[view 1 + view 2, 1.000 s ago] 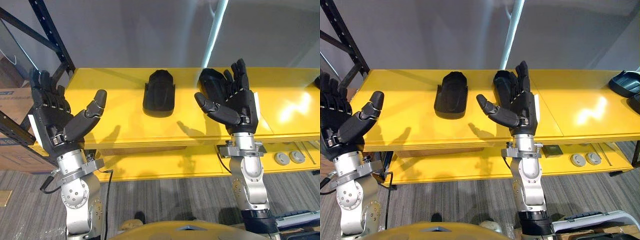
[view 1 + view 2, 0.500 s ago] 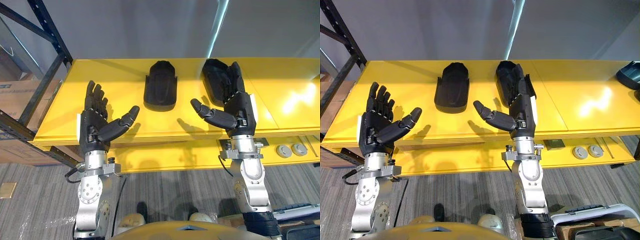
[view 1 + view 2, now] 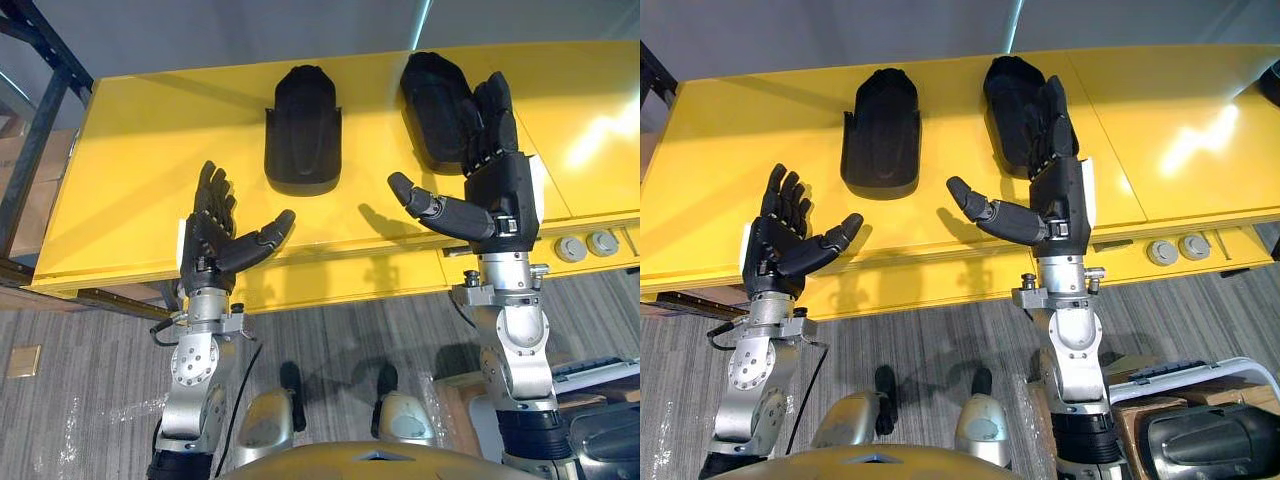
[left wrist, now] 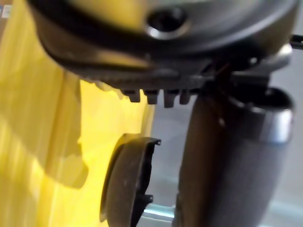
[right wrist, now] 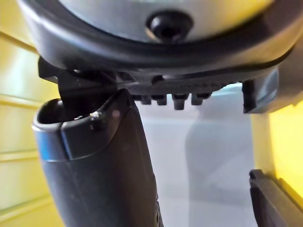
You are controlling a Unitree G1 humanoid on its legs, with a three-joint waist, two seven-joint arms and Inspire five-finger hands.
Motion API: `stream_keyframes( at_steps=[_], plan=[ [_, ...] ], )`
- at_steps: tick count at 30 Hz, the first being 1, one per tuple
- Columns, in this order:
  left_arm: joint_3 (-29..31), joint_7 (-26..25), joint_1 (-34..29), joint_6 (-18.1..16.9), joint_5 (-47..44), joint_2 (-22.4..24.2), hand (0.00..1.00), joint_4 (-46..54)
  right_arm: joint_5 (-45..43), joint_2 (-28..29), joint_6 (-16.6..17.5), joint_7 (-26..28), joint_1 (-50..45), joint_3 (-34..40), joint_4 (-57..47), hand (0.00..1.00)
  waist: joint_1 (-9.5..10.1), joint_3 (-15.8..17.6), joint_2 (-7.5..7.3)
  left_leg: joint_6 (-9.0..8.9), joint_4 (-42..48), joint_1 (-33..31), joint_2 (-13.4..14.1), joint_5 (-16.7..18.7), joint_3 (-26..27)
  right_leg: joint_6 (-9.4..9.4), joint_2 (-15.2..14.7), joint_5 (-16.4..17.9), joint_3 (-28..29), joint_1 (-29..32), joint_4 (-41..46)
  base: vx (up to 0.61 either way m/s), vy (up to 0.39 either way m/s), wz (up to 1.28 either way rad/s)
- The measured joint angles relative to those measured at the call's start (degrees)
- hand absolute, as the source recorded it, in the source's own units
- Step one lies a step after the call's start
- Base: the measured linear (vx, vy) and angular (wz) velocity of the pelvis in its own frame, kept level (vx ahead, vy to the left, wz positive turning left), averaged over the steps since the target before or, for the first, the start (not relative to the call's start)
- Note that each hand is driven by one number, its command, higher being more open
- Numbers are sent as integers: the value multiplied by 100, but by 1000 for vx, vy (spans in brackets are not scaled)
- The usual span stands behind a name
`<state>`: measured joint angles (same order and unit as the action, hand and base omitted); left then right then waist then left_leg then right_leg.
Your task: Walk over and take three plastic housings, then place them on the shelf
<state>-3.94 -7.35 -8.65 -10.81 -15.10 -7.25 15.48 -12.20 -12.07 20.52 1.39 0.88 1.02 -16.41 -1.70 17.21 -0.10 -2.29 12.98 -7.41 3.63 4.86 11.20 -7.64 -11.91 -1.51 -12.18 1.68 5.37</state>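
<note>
A yellow shelf (image 3: 130, 200) spans the upper frame. On it lie two black plastic shells — the centre housing (image 3: 303, 130) at top centre and the right housing (image 3: 437, 95) at upper right, partly behind the right hand (image 3: 500, 190). The left hand (image 3: 212, 245) is left of centre at about mid-height. Both hands are empty — fingers straight, thumbs spread.

Forearms near upright: left forearm (image 3: 196, 368), right forearm (image 3: 513, 340). The left hand (image 3: 208, 248) is open, fingers straight and pointing up, thumb angled toward the right, at the front edge of the shelf (image 3: 110, 190). The right hand (image 3: 500, 188) is open too, farther in over the shelf, thumb stretched toward the left. Both empty.
</note>
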Motion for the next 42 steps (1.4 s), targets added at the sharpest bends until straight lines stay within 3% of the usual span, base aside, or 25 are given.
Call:
stream_keyframes(
  at_steps=[8, 30, 36, 42],
  plan=[
    [-97, 41, 252, 31, -5, -73, 100, -353, -3, -67, 1, 65, -28, 9, -19, 100, -27, 170, 112, -12, 90, -12, 27, 70, -7, 64, 0, 102, 9, 44, 170, 0, 0, 0],
    [-553, 111, 842, 221, 8, -228, 100, -671, -4, -68, 0, 248, -57, -81, -20, 100, -154, 158, 131, 8, 176, 56, 99, 105, 183, 77, 46, 108, 248, 116, 259, -12, 4, -5],
    [-628, -176, 933, 237, 78, -229, 100, -755, 73, -75, -5, 255, -60, -169, -20, 100, -156, 154, 137, 11, 175, 73, 96, 101, 191, 78, 46, 108, 265, 111, 258, 0, 0, 0],
    [-376, -861, 873, 248, 678, -228, 100, -755, 746, -205, -48, 332, -185, -266, -18, 100, -151, 148, 143, 9, 120, 92, 92, 83, 173, 78, 48, 108, 248, 101, 257, -2, -1, 1]
  ],
)
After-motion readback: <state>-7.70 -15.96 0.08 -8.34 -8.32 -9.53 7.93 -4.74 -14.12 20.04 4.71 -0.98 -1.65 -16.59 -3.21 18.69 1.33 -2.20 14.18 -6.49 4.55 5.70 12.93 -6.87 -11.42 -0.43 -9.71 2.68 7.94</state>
